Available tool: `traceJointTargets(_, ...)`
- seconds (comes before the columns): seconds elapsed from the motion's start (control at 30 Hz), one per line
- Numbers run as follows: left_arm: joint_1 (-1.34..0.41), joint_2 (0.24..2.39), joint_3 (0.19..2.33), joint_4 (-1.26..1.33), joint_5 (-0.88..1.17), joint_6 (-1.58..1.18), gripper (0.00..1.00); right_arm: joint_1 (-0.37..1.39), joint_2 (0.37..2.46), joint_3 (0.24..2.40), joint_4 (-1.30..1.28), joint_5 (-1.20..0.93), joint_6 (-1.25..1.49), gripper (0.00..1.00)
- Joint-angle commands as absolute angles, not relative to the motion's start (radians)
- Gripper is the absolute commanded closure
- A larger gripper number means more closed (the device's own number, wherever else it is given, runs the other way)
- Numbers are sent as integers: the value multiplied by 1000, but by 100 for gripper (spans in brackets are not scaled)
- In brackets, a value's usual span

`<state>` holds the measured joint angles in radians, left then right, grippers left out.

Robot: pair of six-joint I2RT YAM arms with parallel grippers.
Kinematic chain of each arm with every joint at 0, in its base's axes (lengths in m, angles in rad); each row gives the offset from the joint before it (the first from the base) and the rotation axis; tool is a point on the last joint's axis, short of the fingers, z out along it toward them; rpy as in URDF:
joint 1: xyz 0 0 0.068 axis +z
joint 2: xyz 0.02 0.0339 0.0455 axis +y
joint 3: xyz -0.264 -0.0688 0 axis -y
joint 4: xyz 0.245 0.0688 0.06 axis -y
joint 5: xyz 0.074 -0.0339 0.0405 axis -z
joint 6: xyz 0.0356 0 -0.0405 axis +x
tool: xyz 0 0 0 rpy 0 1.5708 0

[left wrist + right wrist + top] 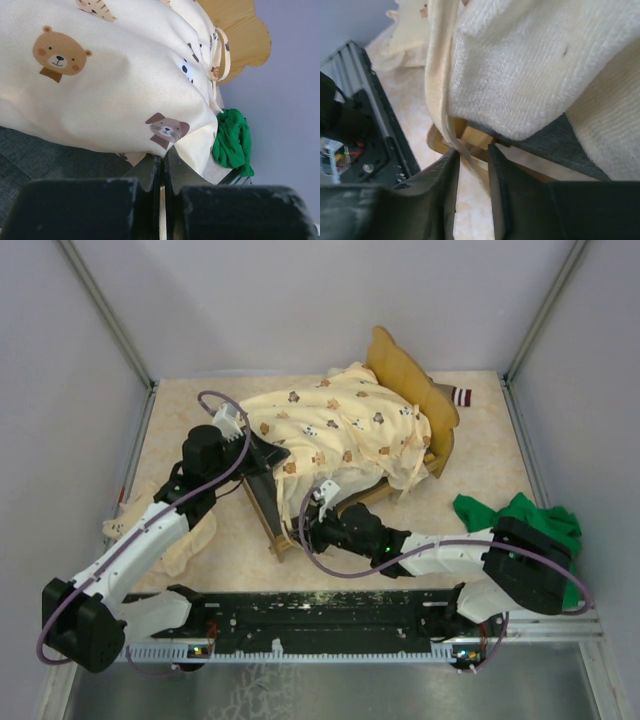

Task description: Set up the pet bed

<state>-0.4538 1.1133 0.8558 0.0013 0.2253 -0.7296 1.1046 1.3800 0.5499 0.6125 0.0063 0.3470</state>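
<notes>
The pet bed (282, 536), a light-wood frame with a scalloped headboard (405, 368), stands mid-table. A cream animal-print quilt (340, 425) lies bunched over it. My left gripper (270, 454) is at the foot end over the dark grey base (30, 155). Its jaws are shut at the quilt's lower edge (163, 157). My right gripper (321, 502) is at the bed's near side. Its jaws (472, 150) stand a little apart just below the wood frame corner (476, 137), with a cream tie strap (451, 127) hanging between them. The quilt's edge hangs over the base.
A green cloth (520, 518) lies at the right by the right arm and shows in the left wrist view (231, 137). A cream cloth (188, 540) lies at the left under the left arm. A small striped item (462, 396) lies behind the headboard. Grey walls enclose the table.
</notes>
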Motion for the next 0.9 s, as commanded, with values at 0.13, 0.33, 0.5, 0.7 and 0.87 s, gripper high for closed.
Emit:
traceJointTargets(0.13, -456, 1083, 860, 69, 194, -759, 100, 1114, 1239, 528, 678, 175, 273, 100)
traceJointTargets(0.33, -456, 1096, 860, 79, 199, -781, 100, 1112, 1104, 503, 639, 219, 169, 100)
traceJointTargets(0.5, -457, 1107, 880, 85, 196, -787, 100, 1111, 1109, 568, 629, 199, 65, 100)
traceJointTargets(0.7, -457, 1117, 901, 74, 158, -780, 100, 1110, 1136, 633, 671, 191, 10, 100)
traceJointTargets(0.87, -456, 1127, 913, 73, 141, -772, 100, 1109, 1157, 671, 716, 155, 13, 100)
